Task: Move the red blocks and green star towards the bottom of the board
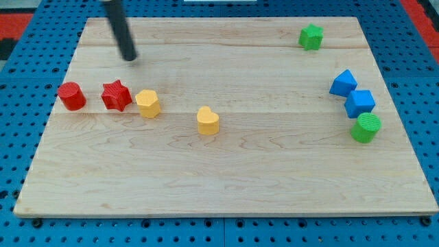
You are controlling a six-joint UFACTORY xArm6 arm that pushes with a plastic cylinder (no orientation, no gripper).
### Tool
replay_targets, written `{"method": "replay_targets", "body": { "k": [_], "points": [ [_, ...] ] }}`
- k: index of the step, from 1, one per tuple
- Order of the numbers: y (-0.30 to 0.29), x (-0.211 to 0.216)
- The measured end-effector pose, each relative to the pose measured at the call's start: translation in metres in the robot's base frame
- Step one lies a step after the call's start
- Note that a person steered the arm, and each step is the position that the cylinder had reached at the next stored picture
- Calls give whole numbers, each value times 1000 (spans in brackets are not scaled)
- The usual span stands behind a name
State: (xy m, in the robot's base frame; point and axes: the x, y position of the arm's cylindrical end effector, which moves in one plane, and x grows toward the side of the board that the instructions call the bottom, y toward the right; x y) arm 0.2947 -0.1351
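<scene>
My tip [129,59] is moving at upper left of the frame, touching no block. The red star [116,95] and red cylinder [71,95] are lying just below it; the green star [311,36] is sitting far right, at top.

Lab bench: blue pegboard [20,226] under wooden board [274,171]

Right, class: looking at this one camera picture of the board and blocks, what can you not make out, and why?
- The rod above my tip: cut off by the view's top edge.
- The arm: out of frame.
- The far sides of every block, such as the green star and red star: hidden by the blocks themselves.
</scene>
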Motion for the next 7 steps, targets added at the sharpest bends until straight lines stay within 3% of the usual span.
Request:
{"method": "replay_targets", "body": {
  "k": [2,3,4,6,7],
  "points": [
    [222,-88],
    [272,-103],
    [306,-88],
    [307,-25],
    [323,-25]
  ]
}}
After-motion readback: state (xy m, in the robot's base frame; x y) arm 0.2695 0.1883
